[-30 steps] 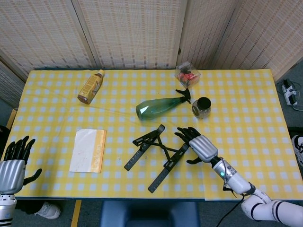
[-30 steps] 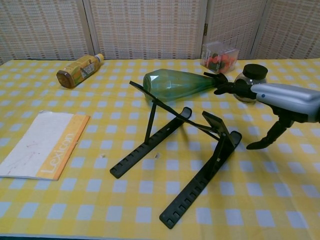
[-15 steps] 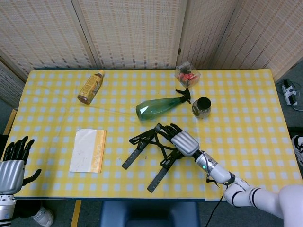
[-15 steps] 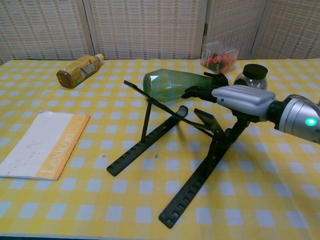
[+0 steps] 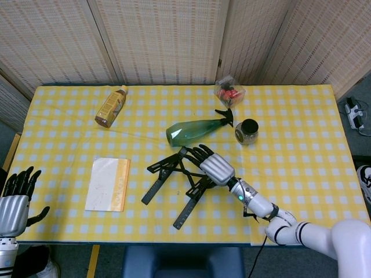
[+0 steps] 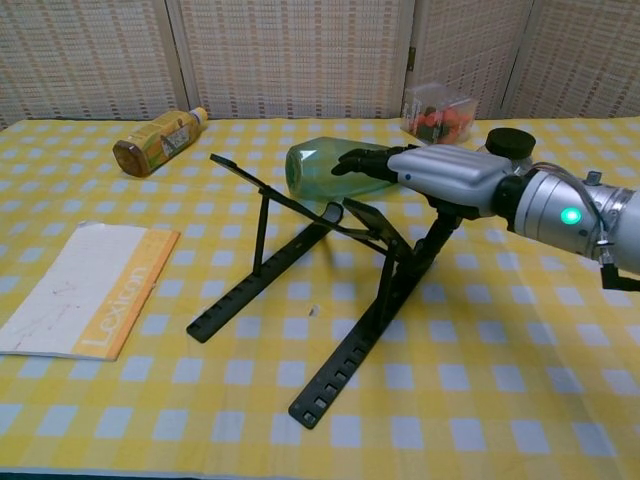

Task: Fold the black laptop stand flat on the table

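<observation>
Standing propped open mid-table beside the green spray bottle (image 5: 194, 131), black laptop stand (image 6: 300, 290) not yet folded; right hand (image 6: 440, 172) at its right leg, fingers extended, gripping nothing; left hand (image 5: 16, 200) idle, spread.

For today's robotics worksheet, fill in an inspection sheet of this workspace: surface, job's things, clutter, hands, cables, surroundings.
Surface: table under a yellow checked cloth.
Job's things: black laptop stand propped up, not yet flat.
Clutter: green spray bottle and amber bottle lying down; booklet; dark-lidded jar; clear box.
Hands: right hand at the stand's right leg; left hand off the table edge, empty.
Cables: plug and cord on the floor.
Surroundings: woven screens behind.
</observation>
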